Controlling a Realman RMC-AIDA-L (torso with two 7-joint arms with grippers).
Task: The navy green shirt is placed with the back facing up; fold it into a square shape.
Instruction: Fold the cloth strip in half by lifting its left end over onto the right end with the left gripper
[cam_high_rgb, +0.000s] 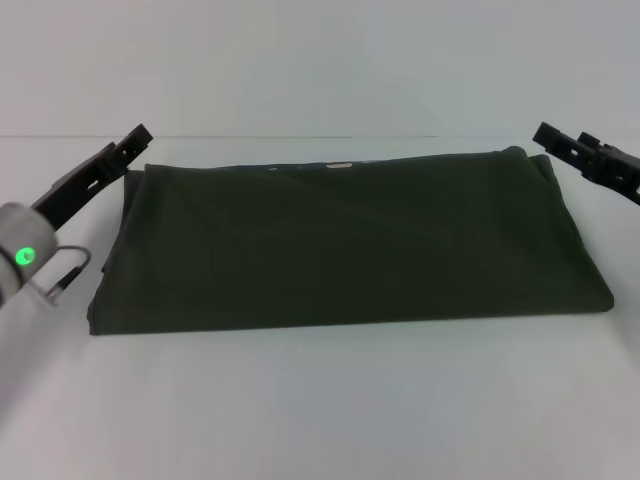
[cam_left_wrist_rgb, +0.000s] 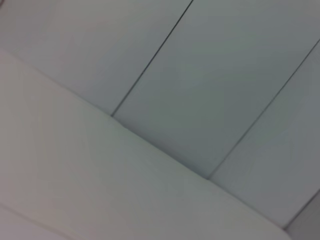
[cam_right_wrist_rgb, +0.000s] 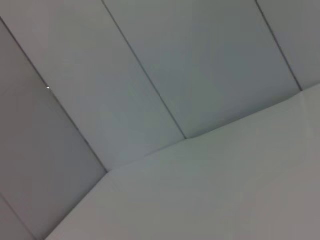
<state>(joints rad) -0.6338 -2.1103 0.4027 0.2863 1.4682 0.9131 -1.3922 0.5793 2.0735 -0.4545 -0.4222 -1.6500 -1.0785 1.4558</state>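
Note:
The navy green shirt (cam_high_rgb: 345, 240) lies folded into a wide flat rectangle across the middle of the white table (cam_high_rgb: 320, 400). A small pale label (cam_high_rgb: 338, 166) shows at its far edge. My left gripper (cam_high_rgb: 130, 141) hovers just beside the shirt's far left corner, open and empty. My right gripper (cam_high_rgb: 563, 136) hovers just off the far right corner, open and empty. Neither touches the fabric. Both wrist views show only the bare table and wall panels.
The white table runs to a pale back wall (cam_high_rgb: 320, 60) just behind the shirt. Bare table lies in front of the shirt and to both sides. The wall's panel seams show in the left wrist view (cam_left_wrist_rgb: 150, 65) and the right wrist view (cam_right_wrist_rgb: 145, 75).

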